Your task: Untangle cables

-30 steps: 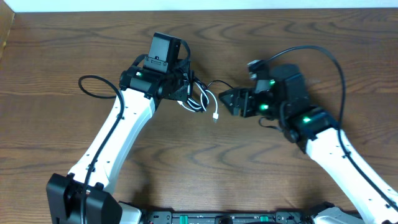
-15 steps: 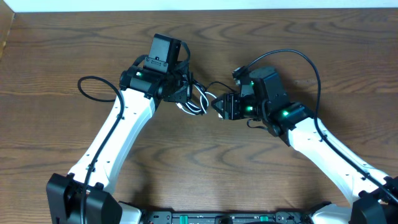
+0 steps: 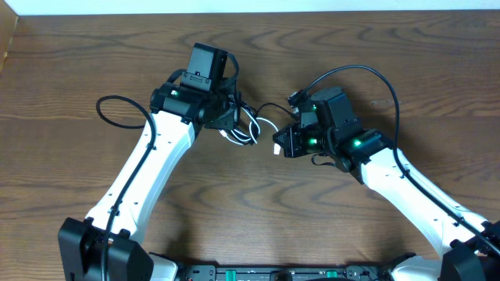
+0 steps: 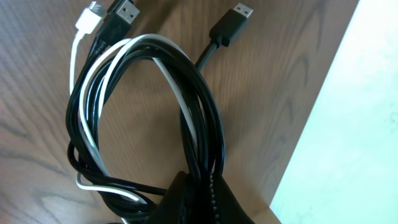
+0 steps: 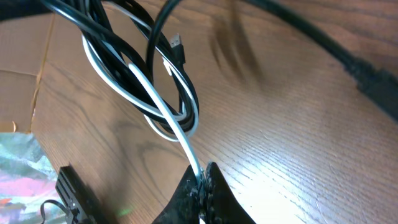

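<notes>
The cables form one tangled coil [image 3: 248,125] just above the table's middle, white cable [image 4: 93,93] wound through black cable [image 4: 205,118]. My left gripper [image 3: 231,117] is shut on the coil's near side, with several strands pinched between its fingers [image 4: 186,199]. A white plug [image 4: 90,15] and two black USB plugs [image 4: 124,12] point away from it. My right gripper [image 3: 280,144] is to the right of the coil. It is shut on the white cable [image 5: 168,118], near that cable's end, at its fingertips [image 5: 214,186]. The black cable [image 5: 112,43] loops above.
Thick black arm wires [image 3: 375,78] loop out at the left [image 3: 117,109] and arch over the right arm. The table's far edge meets a white wall [image 3: 234,6]. A pale surface [image 4: 348,137] lies beyond the table edge in the left wrist view.
My right gripper has moved left to the coil and gone from open to shut on the white cable near its end. The left arm has kept still, holding the coil.
</notes>
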Tool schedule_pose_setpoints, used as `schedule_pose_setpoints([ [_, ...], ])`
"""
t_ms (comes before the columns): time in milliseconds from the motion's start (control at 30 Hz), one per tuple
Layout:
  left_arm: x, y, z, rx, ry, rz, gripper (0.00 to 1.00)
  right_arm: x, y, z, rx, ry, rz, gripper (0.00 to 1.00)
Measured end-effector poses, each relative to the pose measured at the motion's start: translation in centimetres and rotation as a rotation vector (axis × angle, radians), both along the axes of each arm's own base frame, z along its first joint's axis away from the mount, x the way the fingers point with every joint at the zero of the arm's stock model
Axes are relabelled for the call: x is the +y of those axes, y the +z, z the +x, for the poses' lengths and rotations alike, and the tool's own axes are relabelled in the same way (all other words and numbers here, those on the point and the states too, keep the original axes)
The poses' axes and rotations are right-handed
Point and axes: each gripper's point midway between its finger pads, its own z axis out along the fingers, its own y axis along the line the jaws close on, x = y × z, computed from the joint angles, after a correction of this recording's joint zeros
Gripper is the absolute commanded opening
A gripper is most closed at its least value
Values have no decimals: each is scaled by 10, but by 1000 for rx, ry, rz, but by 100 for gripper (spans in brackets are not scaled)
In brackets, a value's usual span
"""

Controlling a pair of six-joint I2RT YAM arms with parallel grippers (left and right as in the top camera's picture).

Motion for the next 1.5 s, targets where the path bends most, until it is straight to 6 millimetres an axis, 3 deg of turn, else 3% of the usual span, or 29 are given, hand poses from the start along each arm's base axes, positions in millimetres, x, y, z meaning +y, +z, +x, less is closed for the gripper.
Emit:
schedule_pose_setpoints([
  [267, 4, -8, -14, 56, -25, 32, 7, 11, 18, 10, -80, 21, 67, 1],
  [733, -17, -5, -25, 89, -100, -54, 7, 30, 42, 17, -165, 37, 154, 1],
  [1200, -18, -17, -67, 256, -149, -46, 7, 16, 36, 36, -199, -86, 84, 1],
  [1500, -35, -16, -79, 270, -207, -58, 7, 8, 29, 40, -167, -154, 56, 1],
])
